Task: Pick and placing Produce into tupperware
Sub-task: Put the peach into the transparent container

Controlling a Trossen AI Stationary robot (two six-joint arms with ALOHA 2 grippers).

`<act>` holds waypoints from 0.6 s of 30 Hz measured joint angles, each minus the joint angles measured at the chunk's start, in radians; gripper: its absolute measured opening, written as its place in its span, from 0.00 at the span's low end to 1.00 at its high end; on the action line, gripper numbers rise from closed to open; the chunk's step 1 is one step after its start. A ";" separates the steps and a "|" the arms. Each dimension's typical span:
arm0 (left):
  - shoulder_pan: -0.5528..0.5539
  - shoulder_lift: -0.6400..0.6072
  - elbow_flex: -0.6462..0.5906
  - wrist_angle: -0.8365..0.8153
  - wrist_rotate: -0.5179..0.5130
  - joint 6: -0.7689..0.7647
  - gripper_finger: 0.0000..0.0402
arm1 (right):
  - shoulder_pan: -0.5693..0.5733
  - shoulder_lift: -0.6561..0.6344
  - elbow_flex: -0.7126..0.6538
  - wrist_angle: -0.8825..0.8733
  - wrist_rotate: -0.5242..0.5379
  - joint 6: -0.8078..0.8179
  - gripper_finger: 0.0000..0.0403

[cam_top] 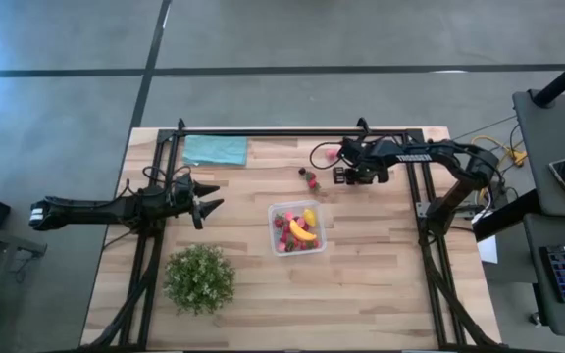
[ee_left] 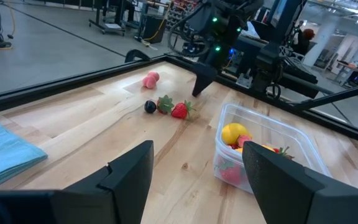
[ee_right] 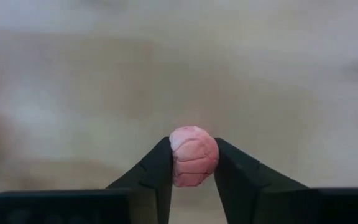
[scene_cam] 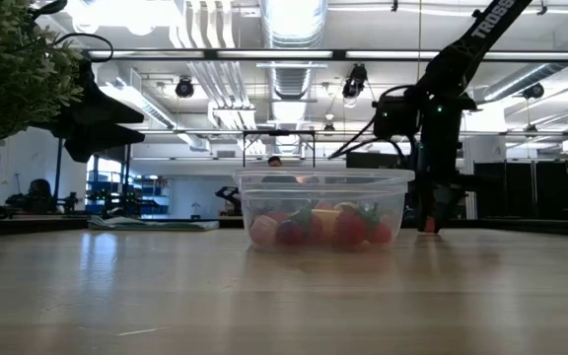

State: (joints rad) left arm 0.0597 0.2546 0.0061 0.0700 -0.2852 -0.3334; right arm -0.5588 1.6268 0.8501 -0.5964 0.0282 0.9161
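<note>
Although the pink fruit [ee_right: 193, 155] looks small, light and rounded, likely slippery, the right gripper [ee_right: 193, 169] is clamped across its middle, beyond the tupperware [cam_top: 298, 228].

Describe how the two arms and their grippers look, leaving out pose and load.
Both arms are dark, almost black. The right arm bears white lettering on one link, and dark cables loop beside it. The left gripper has broad, flat black fingers with angular tips. The right gripper has black fingers tapering toward their tips.
</note>
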 joint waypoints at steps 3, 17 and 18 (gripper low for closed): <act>0.000 0.000 0.000 0.000 0.000 0.000 0.58 | 0.019 -0.039 0.000 -0.002 -0.034 0.000 0.23; 0.000 0.000 0.000 0.000 0.000 0.000 0.58 | 0.256 -0.258 0.137 0.016 -0.226 -0.114 0.25; 0.000 0.000 0.000 0.000 0.000 0.000 0.58 | 0.269 -0.256 0.145 0.015 -0.230 -0.118 0.25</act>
State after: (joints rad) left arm 0.0593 0.2546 0.0063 0.0700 -0.2852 -0.3332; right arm -0.2902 1.3706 0.9950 -0.5812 -0.2014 0.7986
